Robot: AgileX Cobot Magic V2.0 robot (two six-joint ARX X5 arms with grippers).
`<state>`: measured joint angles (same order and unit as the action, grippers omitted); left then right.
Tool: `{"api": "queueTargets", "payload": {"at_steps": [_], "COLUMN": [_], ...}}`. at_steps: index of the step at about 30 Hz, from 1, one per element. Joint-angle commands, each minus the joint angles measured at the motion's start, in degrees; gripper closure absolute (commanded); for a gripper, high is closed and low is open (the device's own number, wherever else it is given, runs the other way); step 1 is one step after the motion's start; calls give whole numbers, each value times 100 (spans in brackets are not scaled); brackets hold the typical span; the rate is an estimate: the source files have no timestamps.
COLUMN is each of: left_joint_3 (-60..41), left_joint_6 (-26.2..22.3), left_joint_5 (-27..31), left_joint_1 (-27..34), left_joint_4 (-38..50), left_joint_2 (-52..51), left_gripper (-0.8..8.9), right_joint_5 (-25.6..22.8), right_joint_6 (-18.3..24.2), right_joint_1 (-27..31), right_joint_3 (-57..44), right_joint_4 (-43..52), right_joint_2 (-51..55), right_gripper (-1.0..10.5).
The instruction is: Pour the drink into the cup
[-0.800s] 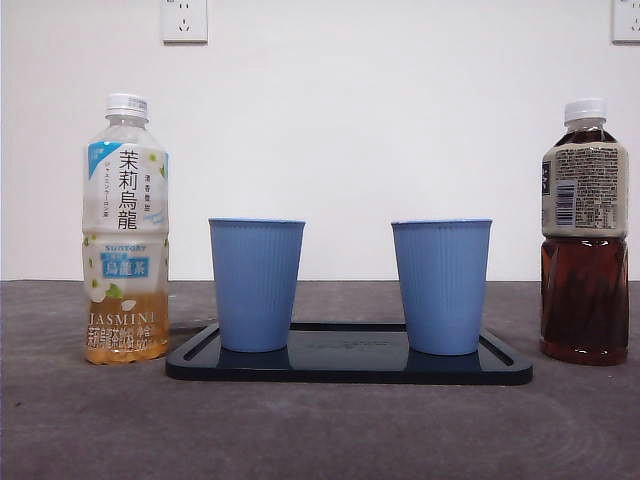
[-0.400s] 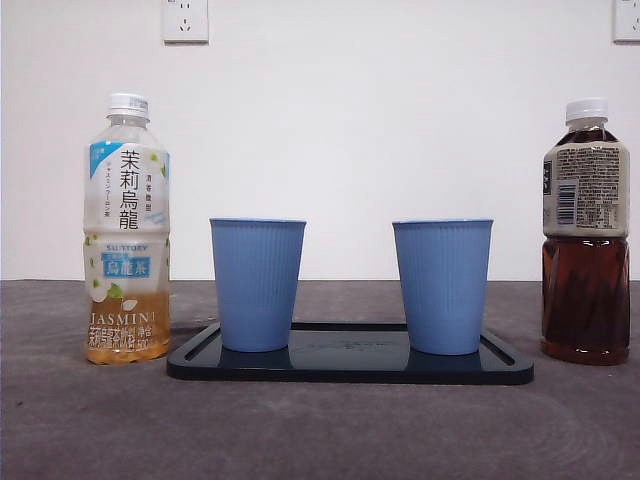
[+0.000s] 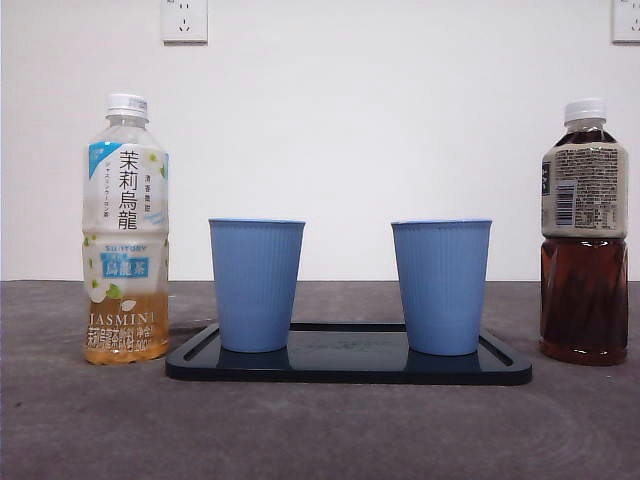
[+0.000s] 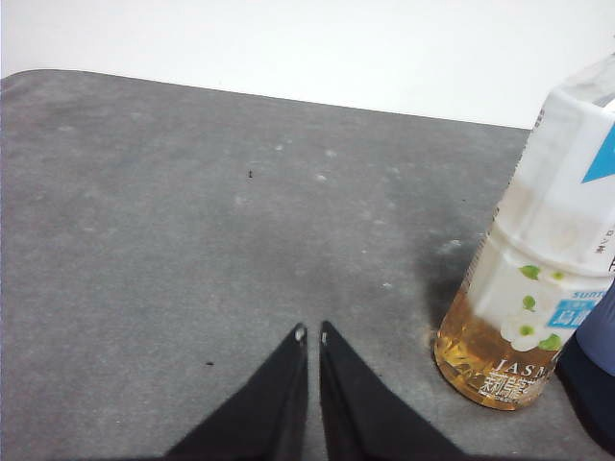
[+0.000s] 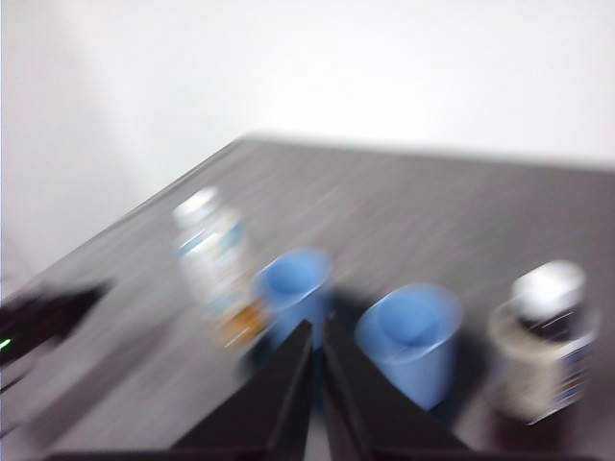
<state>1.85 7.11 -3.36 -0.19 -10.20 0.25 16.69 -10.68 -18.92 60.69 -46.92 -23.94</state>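
Two blue ribbed cups, one on the left (image 3: pixel 256 285) and one on the right (image 3: pixel 441 287), stand upright on a dark tray (image 3: pixel 349 365). A jasmine tea bottle (image 3: pixel 126 230) with a white cap stands left of the tray; a dark tea bottle (image 3: pixel 585 235) stands to its right. My left gripper (image 4: pixel 310 334) is shut, low over the table beside the jasmine tea bottle (image 4: pixel 533 269). My right gripper (image 5: pixel 312 327) is shut, high above the scene; its blurred view shows both cups (image 5: pixel 293 288) (image 5: pixel 410 341) and both bottles (image 5: pixel 213 259) (image 5: pixel 541 341). Neither gripper appears in the front view.
A white wall with two power sockets (image 3: pixel 184 20) backs the grey table (image 3: pixel 320 430). In the right wrist view a dark arm part (image 5: pixel 43 317) sits near the jasmine bottle side.
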Motion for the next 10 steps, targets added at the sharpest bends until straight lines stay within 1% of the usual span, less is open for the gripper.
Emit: {"api": "queueTargets", "payload": {"at_steps": [1, 4, 8, 10], "left_joint_3": [-116, -116, -116, -116], "left_joint_6": [0, -2, 0, 0], "left_joint_5": [-2, -2, -2, -2], "left_joint_1": [-4, -4, -4, -4], "left_joint_4": [-42, -42, -42, -42], "left_joint_2": [2, 2, 2, 2], "left_gripper": [792, 792, 792, 792], "right_joint_5": [-214, -295, -1123, -1349], "right_joint_6": [321, 426, 667, 813], "right_joint_1": [490, 1180, 1733, 1869], "right_joint_3": [-568, -1635, -3091, -3720], "right_joint_4": [728, 1576, 1926, 1969], "right_joint_2": [74, 415, 1016, 1281], "right_gripper": [934, 934, 934, 934]}}
